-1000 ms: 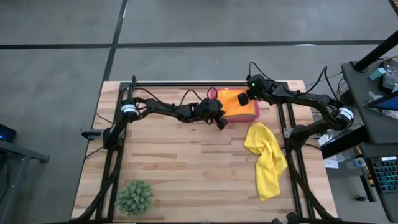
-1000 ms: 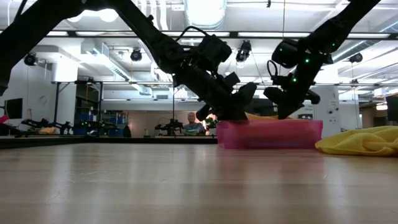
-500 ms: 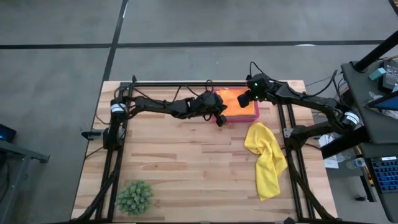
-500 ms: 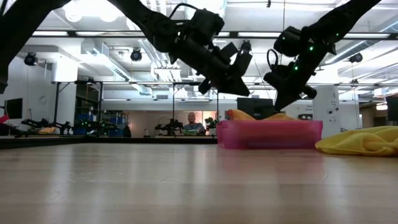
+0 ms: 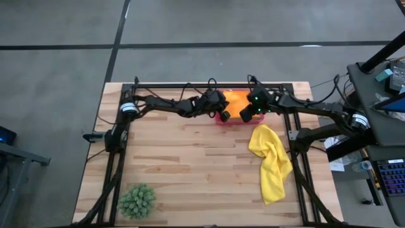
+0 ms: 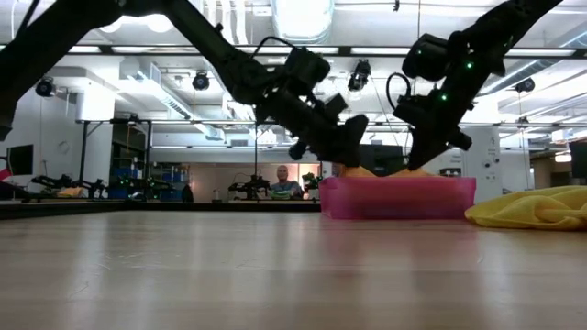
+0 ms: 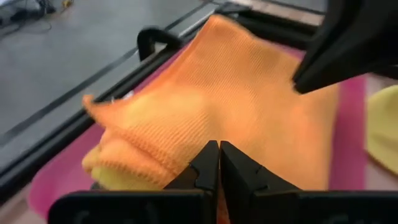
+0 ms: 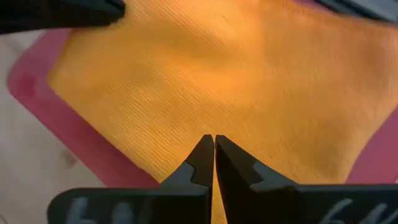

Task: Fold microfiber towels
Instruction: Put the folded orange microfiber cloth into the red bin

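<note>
Two closed, empty tools, left tool (image 7: 219, 163) and right tool (image 8: 214, 155), hover over the orange towel (image 5: 235, 101).

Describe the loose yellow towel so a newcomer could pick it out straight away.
Start at the pink tray at the far edge of the wooden table, where both grippers meet. Just nearer than it, on the right side, a yellow towel lies crumpled on bare wood. Unlike the orange towel, it is outside the tray.

My work surface is a light wooden slatted table (image 5: 190, 164). A pink tray (image 6: 397, 197) sits at its far edge. A crumpled yellow towel (image 5: 271, 159) lies near my right side. A spiky green plant ball (image 5: 137, 200) rests at the near left corner.
</note>
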Robot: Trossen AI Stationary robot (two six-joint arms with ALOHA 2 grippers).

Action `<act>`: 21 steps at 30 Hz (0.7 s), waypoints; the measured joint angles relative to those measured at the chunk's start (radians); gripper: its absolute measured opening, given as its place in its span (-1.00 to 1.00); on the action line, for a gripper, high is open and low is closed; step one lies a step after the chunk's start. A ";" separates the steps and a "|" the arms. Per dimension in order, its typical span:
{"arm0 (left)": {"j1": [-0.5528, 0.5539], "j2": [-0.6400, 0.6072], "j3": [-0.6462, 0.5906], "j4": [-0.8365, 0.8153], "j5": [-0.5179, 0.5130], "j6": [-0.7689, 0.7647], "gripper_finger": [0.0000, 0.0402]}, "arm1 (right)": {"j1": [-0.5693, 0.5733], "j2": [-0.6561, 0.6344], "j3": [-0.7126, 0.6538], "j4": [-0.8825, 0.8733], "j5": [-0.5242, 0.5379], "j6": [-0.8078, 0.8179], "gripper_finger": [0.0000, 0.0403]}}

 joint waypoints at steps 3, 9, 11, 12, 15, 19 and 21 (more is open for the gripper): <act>0.008 0.006 -0.001 -0.016 0.000 -0.015 -1.00 | 0.001 0.000 -0.033 0.002 0.003 0.023 -0.96; 0.022 0.005 -0.001 -0.082 -0.026 -0.067 -1.00 | 0.000 0.000 -0.087 -0.002 0.016 0.034 -0.96; 0.025 0.005 -0.001 -0.090 -0.027 -0.069 -1.00 | 0.000 0.000 -0.087 0.001 0.019 0.034 -0.96; 0.026 0.005 -0.001 -0.097 -0.027 -0.069 -1.00 | 0.000 -0.001 -0.086 0.002 0.020 0.034 -0.96; 0.027 0.005 -0.001 -0.107 -0.028 -0.068 -1.00 | 0.000 -0.005 -0.072 0.001 0.020 0.033 -0.96; 0.025 -0.013 -0.001 -0.105 -0.022 -0.065 -1.00 | 0.000 -0.017 -0.041 -0.013 0.020 0.024 -0.96; 0.025 -0.026 -0.001 -0.106 -0.022 -0.063 -1.00 | 0.000 -0.022 -0.020 -0.024 0.021 0.019 -0.96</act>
